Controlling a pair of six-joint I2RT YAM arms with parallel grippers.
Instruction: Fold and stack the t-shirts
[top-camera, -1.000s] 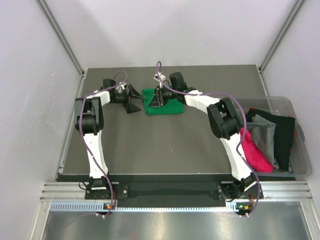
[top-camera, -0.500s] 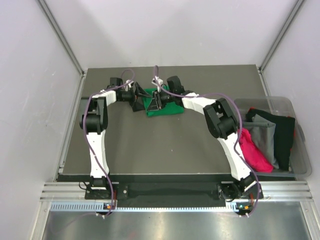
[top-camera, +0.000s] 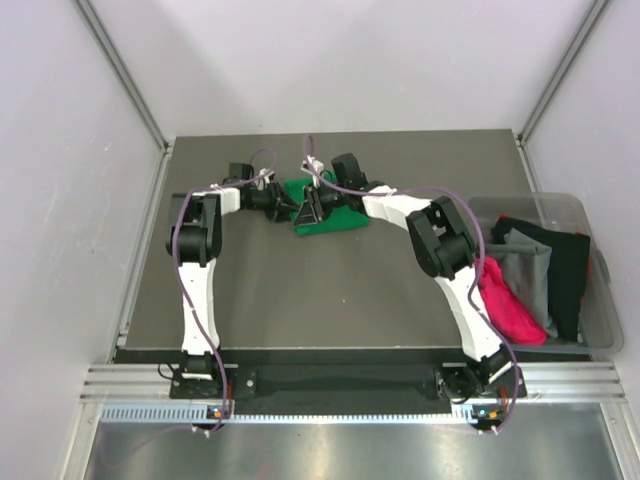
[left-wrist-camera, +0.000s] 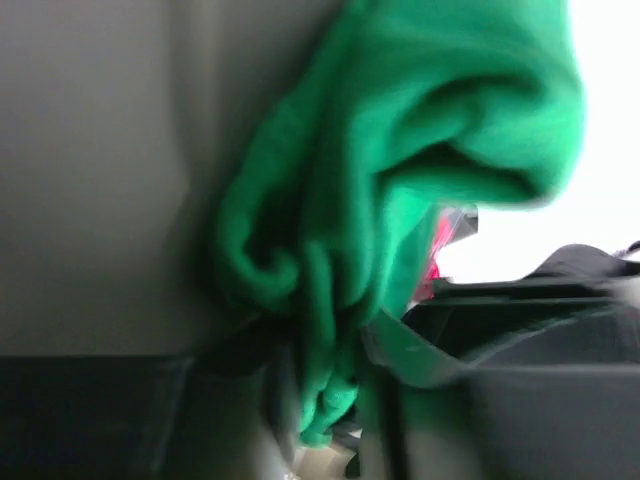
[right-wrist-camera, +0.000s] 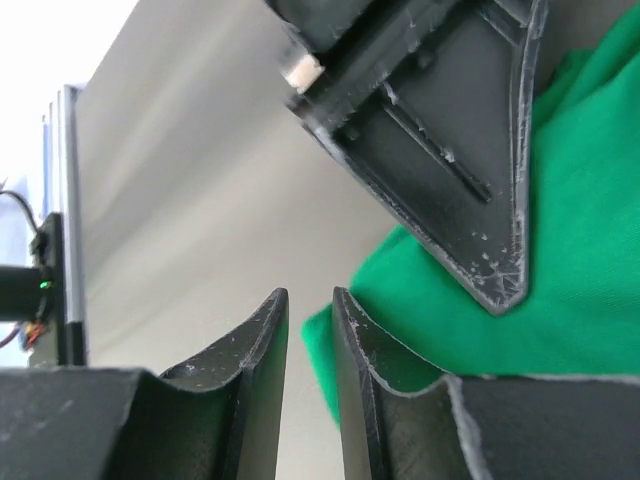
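Note:
A folded bright green t-shirt (top-camera: 338, 216) lies on the dark table at the back middle. My left gripper (top-camera: 284, 200) is at its left edge, and in the left wrist view its jaws (left-wrist-camera: 330, 385) are shut on a bunched fold of the green t-shirt (left-wrist-camera: 400, 170). My right gripper (top-camera: 306, 212) hovers at the shirt's near-left corner. Its fingers stand a narrow gap apart (right-wrist-camera: 310, 312), with bare table showing between them and the green t-shirt (right-wrist-camera: 585, 290) just behind the right finger. One left finger (right-wrist-camera: 440, 130) crosses the top of the right wrist view.
A clear plastic bin (top-camera: 592, 214) at the table's right edge holds more t-shirts: a magenta one (top-camera: 506, 302), a grey one (top-camera: 528, 272) and a black one (top-camera: 566, 262). White walls enclose the back and sides.
My left gripper moved right from beside the green t-shirt onto its left edge and closed on the fabric. The right gripper shifted slightly toward the front and kept its narrow gap.

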